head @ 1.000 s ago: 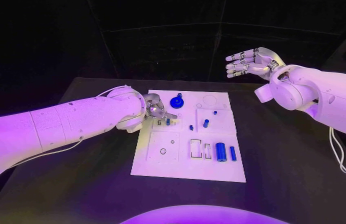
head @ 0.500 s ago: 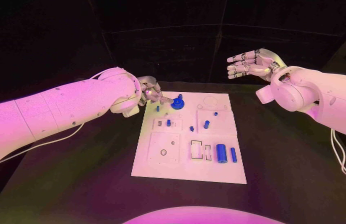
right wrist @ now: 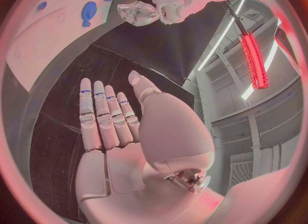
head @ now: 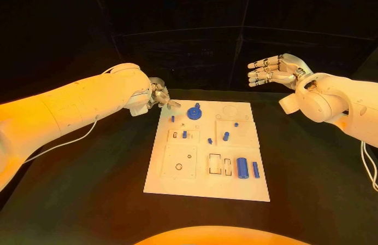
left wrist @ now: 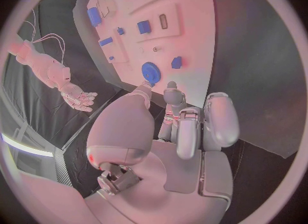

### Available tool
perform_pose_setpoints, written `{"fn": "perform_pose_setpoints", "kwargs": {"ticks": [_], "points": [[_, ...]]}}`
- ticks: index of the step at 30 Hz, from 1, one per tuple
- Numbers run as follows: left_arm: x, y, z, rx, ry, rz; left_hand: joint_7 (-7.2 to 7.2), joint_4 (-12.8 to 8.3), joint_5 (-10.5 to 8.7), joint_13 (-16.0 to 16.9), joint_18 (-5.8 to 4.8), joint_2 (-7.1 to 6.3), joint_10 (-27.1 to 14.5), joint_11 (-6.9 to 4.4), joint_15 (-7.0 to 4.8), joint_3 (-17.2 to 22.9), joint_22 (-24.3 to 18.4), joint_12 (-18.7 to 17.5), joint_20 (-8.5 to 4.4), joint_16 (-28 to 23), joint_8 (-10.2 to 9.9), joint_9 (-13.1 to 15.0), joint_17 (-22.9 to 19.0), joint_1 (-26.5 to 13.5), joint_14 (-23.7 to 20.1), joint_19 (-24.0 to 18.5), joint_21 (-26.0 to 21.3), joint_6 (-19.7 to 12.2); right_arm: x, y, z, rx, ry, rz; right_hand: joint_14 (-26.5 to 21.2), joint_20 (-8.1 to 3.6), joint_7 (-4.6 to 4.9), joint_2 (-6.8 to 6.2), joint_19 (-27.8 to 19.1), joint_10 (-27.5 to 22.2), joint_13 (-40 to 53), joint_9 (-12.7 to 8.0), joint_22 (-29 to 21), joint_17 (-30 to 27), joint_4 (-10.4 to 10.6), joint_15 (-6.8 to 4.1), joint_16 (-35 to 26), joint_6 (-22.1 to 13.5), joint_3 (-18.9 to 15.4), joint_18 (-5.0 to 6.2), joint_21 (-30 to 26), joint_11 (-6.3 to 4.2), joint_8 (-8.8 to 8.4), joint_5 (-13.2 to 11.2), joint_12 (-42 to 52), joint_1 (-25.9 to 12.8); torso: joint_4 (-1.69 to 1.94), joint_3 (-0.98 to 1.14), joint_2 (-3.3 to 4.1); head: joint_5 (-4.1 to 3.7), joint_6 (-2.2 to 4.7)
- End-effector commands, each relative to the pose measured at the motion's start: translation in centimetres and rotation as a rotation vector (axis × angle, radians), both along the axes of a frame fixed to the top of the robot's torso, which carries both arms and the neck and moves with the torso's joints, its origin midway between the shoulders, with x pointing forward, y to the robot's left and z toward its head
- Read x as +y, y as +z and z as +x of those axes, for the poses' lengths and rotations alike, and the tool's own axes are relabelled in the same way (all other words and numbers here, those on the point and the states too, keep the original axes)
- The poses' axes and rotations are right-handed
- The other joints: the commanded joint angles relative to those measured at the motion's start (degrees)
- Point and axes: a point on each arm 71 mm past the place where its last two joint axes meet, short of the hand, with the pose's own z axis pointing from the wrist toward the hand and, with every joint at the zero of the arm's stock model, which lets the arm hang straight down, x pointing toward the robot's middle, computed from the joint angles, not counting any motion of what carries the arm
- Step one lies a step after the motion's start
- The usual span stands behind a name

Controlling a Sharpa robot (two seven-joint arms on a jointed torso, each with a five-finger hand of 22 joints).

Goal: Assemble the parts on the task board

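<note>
White rectangular task board (head: 206,171) with small blue parts, no readable writing, left hand (head: 161,99) at 10 o'clock fingers curled in and holding nothing, right hand (head: 274,69) at 1 o'clock spread and free

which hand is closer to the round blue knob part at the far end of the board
Left. The left hand hovers just off the task board's far left corner, beside the round blue part; the right hand is raised well beyond the board.

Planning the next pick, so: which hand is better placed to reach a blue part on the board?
Left. The left hand hovers at the task board's far left corner, beside the round blue part. The right hand is raised, open, beyond the board's far right corner.
</note>
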Motion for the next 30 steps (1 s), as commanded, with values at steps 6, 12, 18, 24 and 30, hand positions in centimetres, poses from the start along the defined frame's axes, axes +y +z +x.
{"fn": "perform_pose_setpoints", "kwargs": {"ticks": [6, 12, 18, 24, 30], "points": [[0.2, -1.8, 0.4, 0.074, -0.022, 0.064, -0.43, 0.1, -0.09, 0.0, -0.22, 1.60, 0.1, -0.37, 0.12, -3.0, 0.2, 0.2, 0.23, -0.2, -0.1, -0.3, 13.7, -2.3, 5.7, -0.1, -0.3, 1.9, 0.3, 0.2, 0.0, -0.005, 0.016, 0.004, -0.4, 0.00, 2.75, 0.28, 0.3, -0.5, 0.0, 0.0, -0.1, -0.1, -0.2, 0.08, -0.2, -0.2, -0.3, 0.66, -0.4, -0.07, -0.22, 0.3, -0.2, -0.3, 0.10, -0.10, -0.06, -0.01, -0.20], [0.0, -2.4, 0.7, 0.083, -0.019, 0.074, -0.57, 0.1, -0.11, 0.0, -0.23, 1.89, 0.1, -0.48, 0.03, -3.7, 0.3, 0.2, 0.15, -0.2, 0.0, -0.3, 13.8, -2.6, 5.7, -0.1, -0.3, 2.2, 0.4, 0.2, 0.0, -0.005, 0.019, 0.005, -0.4, 0.00, 2.75, 0.28, 0.3, -0.5, 0.0, 0.0, -0.1, -0.1, -0.2, 0.08, -0.2, -0.2, -0.3, 0.66, -0.4, -0.07, -0.22, 0.3, -0.2, -0.3, 0.01, -0.02, -0.12, 0.14, -0.31], [-0.6, -2.6, 0.8, 0.088, -0.028, 0.073, -0.62, 0.0, -0.10, 0.0, -0.25, 1.98, 0.1, -0.53, -0.02, -4.0, 0.4, 0.3, 0.10, -0.1, 0.1, -0.3, 13.9, -2.3, 5.7, 0.0, -0.2, 2.3, 0.6, 0.2, 0.0, -0.006, 0.022, 0.006, -0.4, 0.00, 2.75, 0.28, 0.3, -0.5, 0.0, 0.0, -0.1, -0.1, -0.2, 0.08, -0.2, -0.2, -0.3, 0.66, -0.4, -0.07, -0.22, 0.3, -0.2, -0.3, 0.03, -0.07, -0.08, 0.19, -0.35], [-0.9, -2.9, 0.8, 0.101, -0.038, 0.075, -0.71, -0.3, -0.09, -0.1, -0.26, 2.36, 0.1, -0.63, -0.11, -4.7, 0.5, 0.3, -0.02, -0.1, 0.1, -0.3, 13.9, -0.3, 5.8, 0.0, -0.3, 2.4, 0.7, 0.1, 0.1, -0.005, 0.025, 0.007, -0.4, 0.00, 2.75, 0.28, 0.3, -0.5, 0.0, 0.0, -0.1, -0.1, -0.2, 0.08, -0.2, -0.2, -0.3, 0.66, -0.4, -0.07, -0.22, 0.3, -0.2, -0.3, 0.06, -0.01, -0.11, 0.10, -0.36], [-1.1, -3.3, 0.7, 0.114, -0.046, 0.077, -0.69, -0.5, -0.06, -0.2, -0.27, 2.92, 0.1, -0.62, -0.11, -5.0, 0.5, 0.3, -0.05, 0.0, 0.0, -0.4, 14.0, 1.7, 5.8, 0.0, -0.3, 2.3, 0.7, 0.1, 0.1, -0.005, 0.026, 0.007, -0.4, 0.00, 2.75, 0.38, 0.3, -0.5, 0.0, 0.0, -0.1, -0.1, -0.3, 0.07, -0.1, -0.2, -0.3, 0.67, -0.6, -0.08, -0.20, 0.4, -0.2, -0.3, 0.03, -0.06, -0.12, -0.14, -0.31]]}}
